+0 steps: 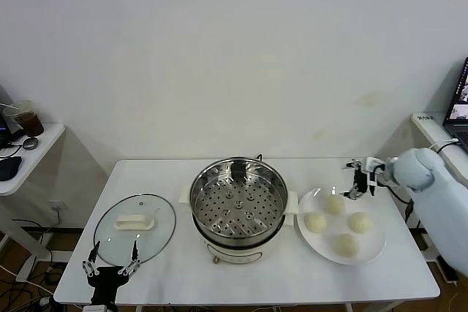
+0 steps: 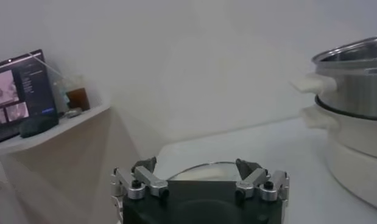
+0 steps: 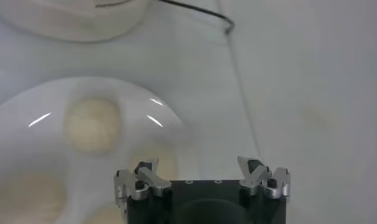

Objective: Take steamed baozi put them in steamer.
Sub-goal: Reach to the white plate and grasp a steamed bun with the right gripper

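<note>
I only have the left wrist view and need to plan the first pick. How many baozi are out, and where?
Observer: Four baozi lie on a white plate to the right of the steamer.
Operator: Anything in the steamer?
Observer: No, its perforated floor is bare.
Operator: Where is the right gripper?
Observer: The right gripper hovers open over the plate's far edge, holding nothing. The left gripper sits open at the glass lid.

Four buns point(image 1: 338, 223) on one plate point(image 1: 377, 250), right of one steamer point(image 1: 238, 201); one glass lid point(image 1: 134, 229) left of it.
</note>
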Available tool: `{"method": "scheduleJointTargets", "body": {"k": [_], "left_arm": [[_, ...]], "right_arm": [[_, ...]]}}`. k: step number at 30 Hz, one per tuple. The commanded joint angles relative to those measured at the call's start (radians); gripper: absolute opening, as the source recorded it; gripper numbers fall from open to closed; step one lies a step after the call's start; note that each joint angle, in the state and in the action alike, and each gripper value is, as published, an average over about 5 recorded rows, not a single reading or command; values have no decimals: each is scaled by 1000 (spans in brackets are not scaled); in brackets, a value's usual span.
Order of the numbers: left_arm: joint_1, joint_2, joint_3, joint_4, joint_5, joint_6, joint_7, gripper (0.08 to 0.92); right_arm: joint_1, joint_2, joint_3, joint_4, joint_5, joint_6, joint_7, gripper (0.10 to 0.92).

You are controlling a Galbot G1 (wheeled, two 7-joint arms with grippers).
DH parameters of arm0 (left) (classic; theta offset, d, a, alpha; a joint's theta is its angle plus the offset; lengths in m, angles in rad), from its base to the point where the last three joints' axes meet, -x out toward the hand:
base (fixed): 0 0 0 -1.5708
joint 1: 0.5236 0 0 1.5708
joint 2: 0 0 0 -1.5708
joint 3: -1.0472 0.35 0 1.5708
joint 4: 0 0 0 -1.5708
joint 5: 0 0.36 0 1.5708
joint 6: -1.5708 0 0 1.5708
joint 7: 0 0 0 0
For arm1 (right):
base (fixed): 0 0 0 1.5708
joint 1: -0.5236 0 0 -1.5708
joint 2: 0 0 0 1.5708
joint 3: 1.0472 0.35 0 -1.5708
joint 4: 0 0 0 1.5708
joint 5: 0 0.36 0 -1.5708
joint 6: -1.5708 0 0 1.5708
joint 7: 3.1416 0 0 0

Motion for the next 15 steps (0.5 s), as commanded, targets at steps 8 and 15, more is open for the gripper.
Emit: {"method": "scheduleJointTargets", "body": {"k": [8, 15], "left_arm": [[5, 1, -6, 0, -1, 2, 1, 823], [1, 5, -6, 7, 0, 2, 2, 823]], "right_arm": [[147, 137, -142, -262, -170, 160, -99, 823], [124, 112, -128, -228, -164, 140, -115, 823]]}}
